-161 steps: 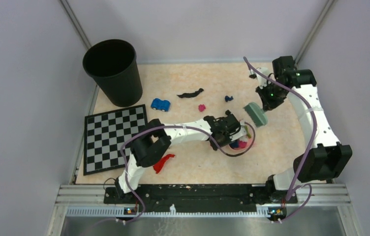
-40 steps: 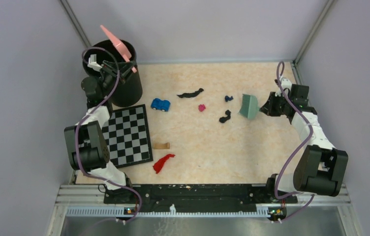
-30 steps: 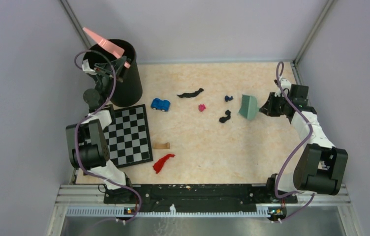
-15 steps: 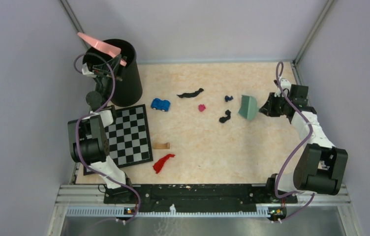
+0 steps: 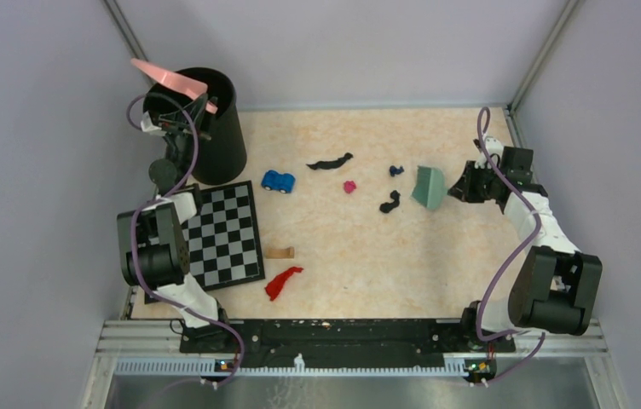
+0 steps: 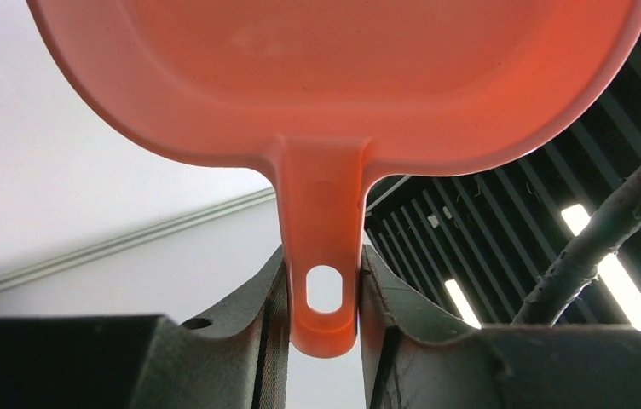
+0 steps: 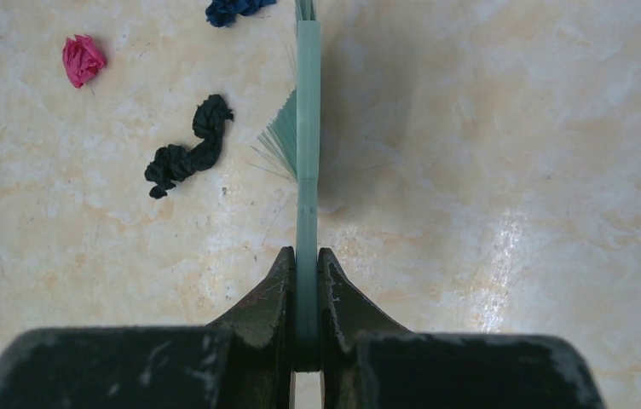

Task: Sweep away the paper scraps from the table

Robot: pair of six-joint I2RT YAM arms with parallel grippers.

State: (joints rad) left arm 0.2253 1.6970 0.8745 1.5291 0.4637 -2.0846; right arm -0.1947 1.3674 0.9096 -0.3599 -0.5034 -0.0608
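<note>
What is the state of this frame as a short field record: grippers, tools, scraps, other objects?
left gripper: shut on pink dustpan handle, raised at the black bin
right gripper: shut on green brush, near curled black scrap, not touching it
loose on table: curled black scrap, long black scrap, magenta scrap, dark blue scrap, red scrap
other: blue toy car, chequered board, small tan piece

From the chequered board [image 5: 215,243], I see the bin [image 5: 206,132] just behind, the dustpan [image 5: 172,79] above that, the toy car [image 5: 279,181] off its far right corner, paper scraps [image 5: 390,202] further right, and the brush [image 5: 429,187] farthest.
</note>
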